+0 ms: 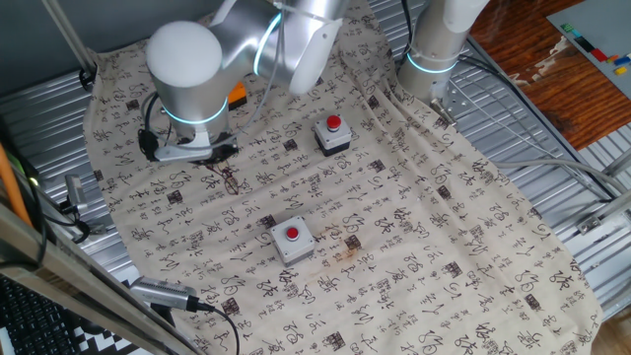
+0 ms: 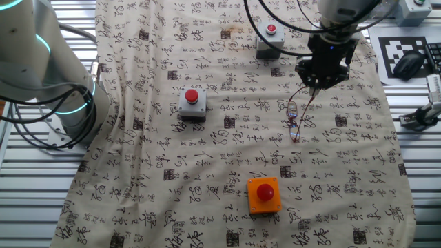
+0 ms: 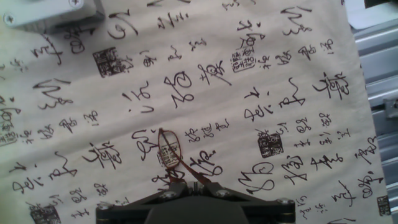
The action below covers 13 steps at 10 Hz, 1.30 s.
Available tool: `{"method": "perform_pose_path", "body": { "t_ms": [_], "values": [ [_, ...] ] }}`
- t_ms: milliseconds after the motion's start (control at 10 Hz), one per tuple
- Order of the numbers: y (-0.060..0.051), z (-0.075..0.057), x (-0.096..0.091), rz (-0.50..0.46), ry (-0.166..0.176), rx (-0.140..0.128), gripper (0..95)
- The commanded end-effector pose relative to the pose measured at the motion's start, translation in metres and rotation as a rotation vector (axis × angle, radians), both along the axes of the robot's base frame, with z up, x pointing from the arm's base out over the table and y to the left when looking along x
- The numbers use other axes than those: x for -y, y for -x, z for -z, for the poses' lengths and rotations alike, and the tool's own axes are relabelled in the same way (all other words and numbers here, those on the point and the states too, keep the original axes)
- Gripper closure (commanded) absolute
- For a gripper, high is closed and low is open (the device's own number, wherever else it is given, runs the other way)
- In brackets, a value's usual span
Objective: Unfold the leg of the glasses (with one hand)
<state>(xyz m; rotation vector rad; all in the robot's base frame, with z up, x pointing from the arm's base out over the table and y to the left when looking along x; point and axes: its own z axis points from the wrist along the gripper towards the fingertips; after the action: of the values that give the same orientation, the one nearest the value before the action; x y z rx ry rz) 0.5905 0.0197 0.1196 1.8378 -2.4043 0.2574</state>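
Observation:
The glasses [image 2: 293, 118] hang from my gripper above the calligraphy-printed cloth [image 2: 207, 172], thin reddish-brown wire with clear lenses. One leg rises slanting from the frame up into my gripper [image 2: 313, 88], which hovers just above and beyond them. In the hand view a lens rim [image 3: 168, 149] sits just ahead of the gripper [image 3: 191, 185], and the thin leg runs back between the fingertips, which are pressed together on it. In one fixed view the glasses [image 1: 228, 180] show below the arm's wrist, with the gripper [image 1: 215, 158] partly hidden by it.
Two grey boxes with red buttons [image 1: 333, 135] [image 1: 292, 240] stand on the cloth, plus an orange button box [image 2: 264, 195]. A second arm's base [image 2: 48, 83] stands at the cloth's edge. Ribbed metal table [image 1: 552, 168] surrounds the cloth.

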Motion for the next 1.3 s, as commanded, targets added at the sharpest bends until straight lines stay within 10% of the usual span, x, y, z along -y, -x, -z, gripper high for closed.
{"method": "perform_pose_path", "body": {
  "t_ms": [100,1300],
  "values": [
    [0.001,0.000,0.000,0.002,-0.002,0.000,95.0],
    [0.012,0.007,0.023,-0.058,-0.003,0.005,95.0]
  ]
}}
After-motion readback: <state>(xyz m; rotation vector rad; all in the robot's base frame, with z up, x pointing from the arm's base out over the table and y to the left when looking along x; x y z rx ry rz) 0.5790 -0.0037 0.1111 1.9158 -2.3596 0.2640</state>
